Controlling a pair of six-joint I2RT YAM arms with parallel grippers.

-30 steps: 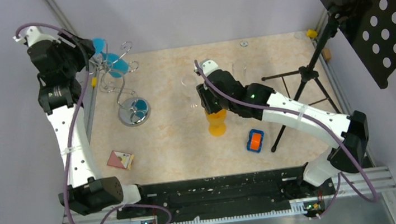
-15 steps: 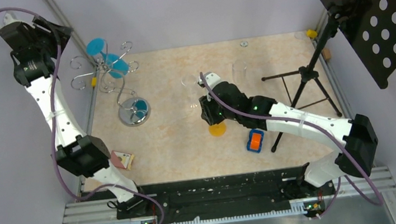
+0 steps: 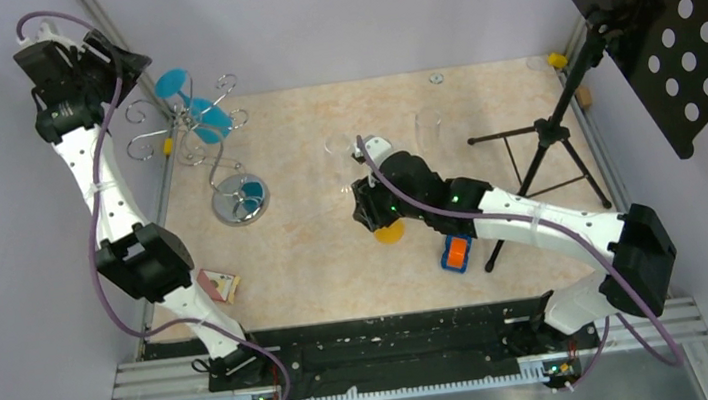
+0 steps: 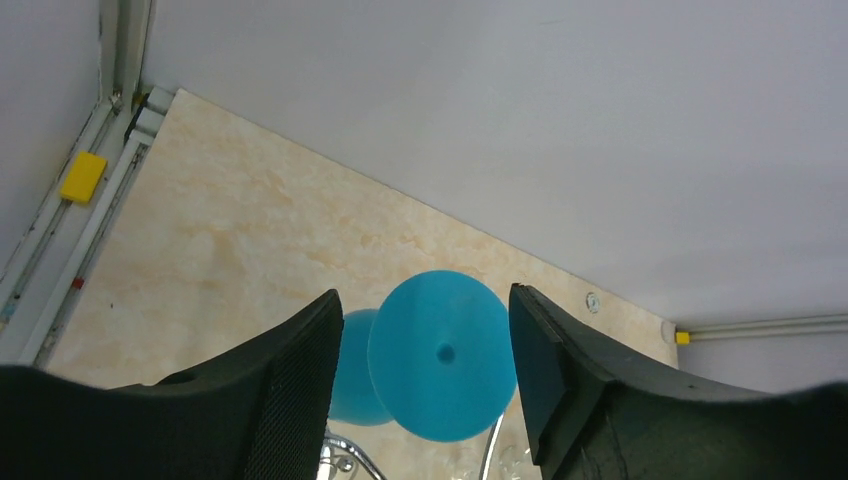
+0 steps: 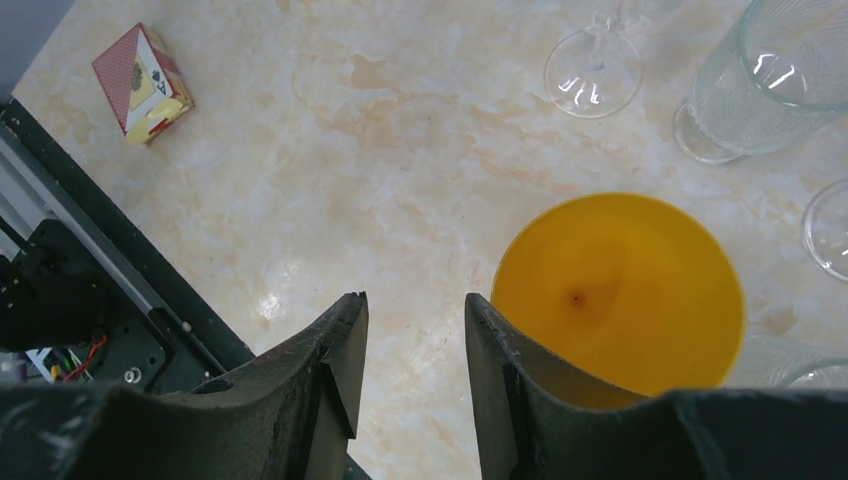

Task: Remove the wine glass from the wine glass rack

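Note:
A blue wine glass point(image 3: 204, 114) hangs upside down on the silver wire wine glass rack point(image 3: 185, 144), which stands on a round chrome base point(image 3: 239, 201) at the far left. My left gripper point(image 3: 126, 67) is open and empty, raised just left of the glass. In the left wrist view the glass's round blue foot point(image 4: 443, 355) shows between the open left gripper's point(image 4: 425, 295) fingers, farther away, with rack wire point(image 4: 345, 455) below. My right gripper point(image 3: 364, 209) is open and empty at mid-table. In the right wrist view my right gripper point(image 5: 413, 300) has an orange glass point(image 5: 615, 290) just outside its right finger.
Clear glasses point(image 3: 429, 126) stand behind the right arm, also in the right wrist view point(image 5: 760, 80). A black tripod point(image 3: 544, 138) with a perforated panel stands at the right. An orange-and-blue toy point(image 3: 456, 252) and a card pack point(image 3: 216, 285) lie on the near table.
My left arm first swung up and away from the rack, then came back a little towards the blue glass. My right gripper has shifted slightly left over the orange glass.

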